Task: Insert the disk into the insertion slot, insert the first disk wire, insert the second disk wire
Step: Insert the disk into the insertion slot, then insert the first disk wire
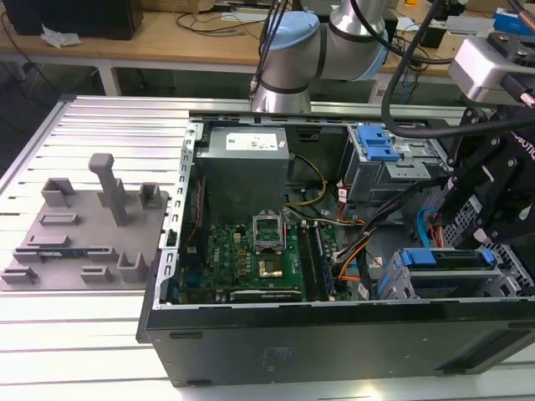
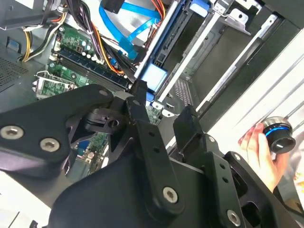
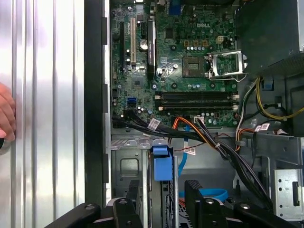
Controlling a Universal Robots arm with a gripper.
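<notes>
You have the fingers point(image 3: 194, 194) open, holding nothing, one on each side of the disk point(image 1: 443, 259). The disk stands on edge in the insertion slot point(image 1: 397, 282), in the corner of the computer case point(image 1: 251, 334) on the exterior view's right, its blue caddy end toward the motherboard point(image 3: 190, 61).

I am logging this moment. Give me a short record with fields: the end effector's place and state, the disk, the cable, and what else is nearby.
end effector: above the drive corner of the open case; fingers apart, nothing gripped
disk: appears seated in the slot, blue caddy showing
blue cable: hangs over the bay; plugged or not, cannot tell
hand: beside the case, on a blue-ringed knob
fixture plate: on the table, exterior view's left
</notes>
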